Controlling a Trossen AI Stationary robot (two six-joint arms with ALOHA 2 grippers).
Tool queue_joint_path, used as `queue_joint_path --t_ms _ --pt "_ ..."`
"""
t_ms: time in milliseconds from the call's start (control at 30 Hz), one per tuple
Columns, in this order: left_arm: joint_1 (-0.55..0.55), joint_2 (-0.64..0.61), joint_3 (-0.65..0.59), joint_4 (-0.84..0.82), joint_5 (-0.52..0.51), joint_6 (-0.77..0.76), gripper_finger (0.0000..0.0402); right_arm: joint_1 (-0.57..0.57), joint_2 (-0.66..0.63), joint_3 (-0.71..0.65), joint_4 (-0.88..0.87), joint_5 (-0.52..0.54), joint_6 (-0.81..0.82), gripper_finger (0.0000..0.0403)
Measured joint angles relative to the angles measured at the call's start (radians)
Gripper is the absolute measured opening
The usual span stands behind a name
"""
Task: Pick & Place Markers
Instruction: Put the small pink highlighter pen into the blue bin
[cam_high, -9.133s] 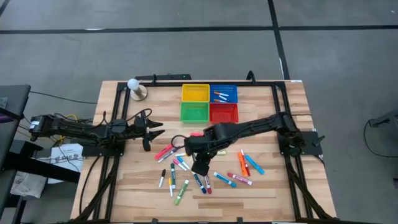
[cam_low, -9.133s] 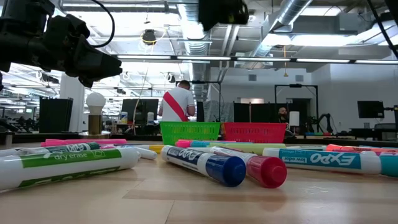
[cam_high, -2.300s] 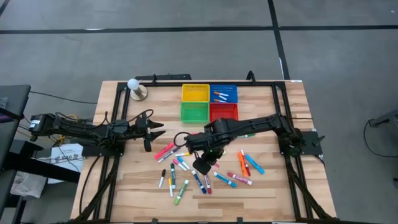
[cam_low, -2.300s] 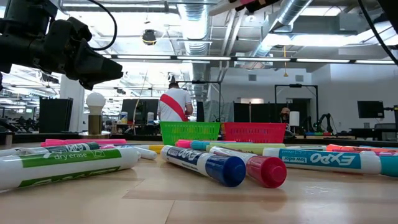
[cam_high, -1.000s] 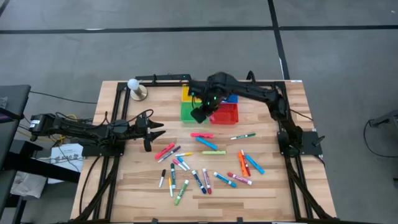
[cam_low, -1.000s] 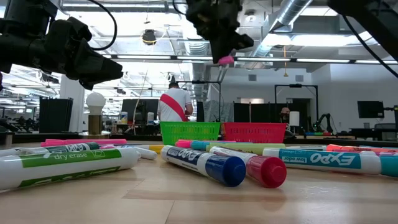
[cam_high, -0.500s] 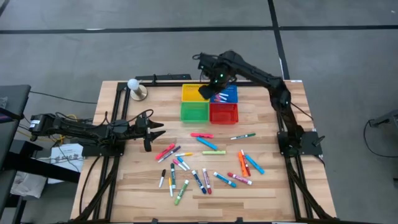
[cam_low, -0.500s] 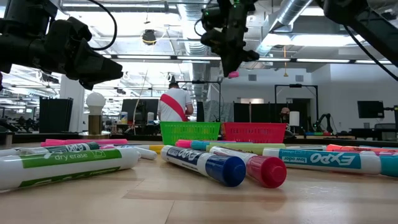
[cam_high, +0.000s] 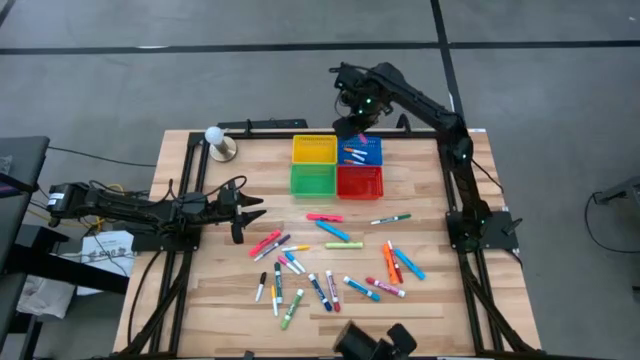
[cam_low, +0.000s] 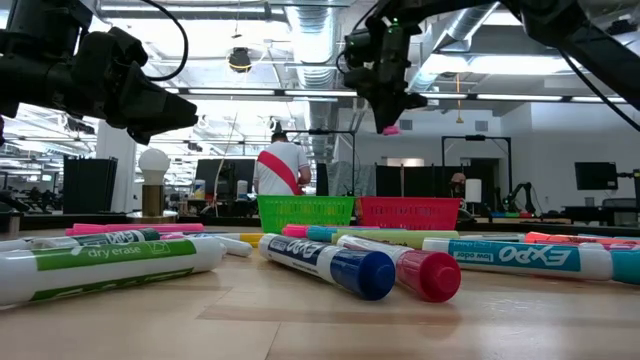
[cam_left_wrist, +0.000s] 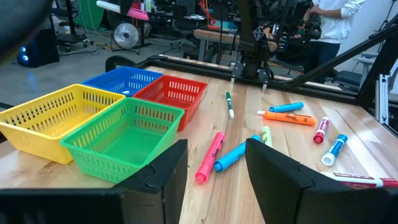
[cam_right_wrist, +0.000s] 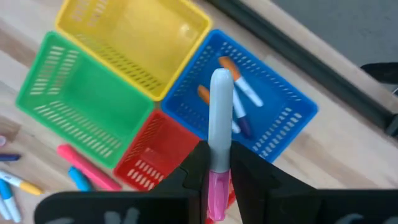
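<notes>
Light wooden slatted table (cam_high: 440, 300): four square mesh baskets (cam_high: 337, 165) near far edge; scattered coloured markers (cam_high: 330, 262) mid-table; white lamp (cam_high: 217, 142) at corner.

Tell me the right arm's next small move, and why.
Probably lower, then release. The right gripper is shut on a pink-capped marker held high over the blue basket, where a few markers already lie.
</notes>
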Motion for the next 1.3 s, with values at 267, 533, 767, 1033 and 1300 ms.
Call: queue_joint_path --t_ms 267,533,767,1033,1300 --pt "0.0 0.0 0.0 0.0 0.0 0.0 0.0161 -0.066 0.0 0.0 0.0 0.0 -0.104 0.0047" --pt "0.0 0.0 0.0 0.0 0.0 0.0 0.0161 -0.103 0.0 0.0 0.0 0.001 -0.107 0.0047" --pt "0.0 0.0 0.0 0.0 0.0 0.0 0.0161 -0.097 0.0 0.0 0.0 0.001 -0.131 0.0047" --pt "0.0 0.0 0.0 0.0 0.0 0.0 0.0161 -0.088 0.0 -0.001 0.0 0.0 -0.19 0.0047" --pt "0.0 0.0 0.0 0.0 0.0 0.0 0.0161 -0.049 0.0 -0.001 0.0 0.0 -0.249 0.0047"
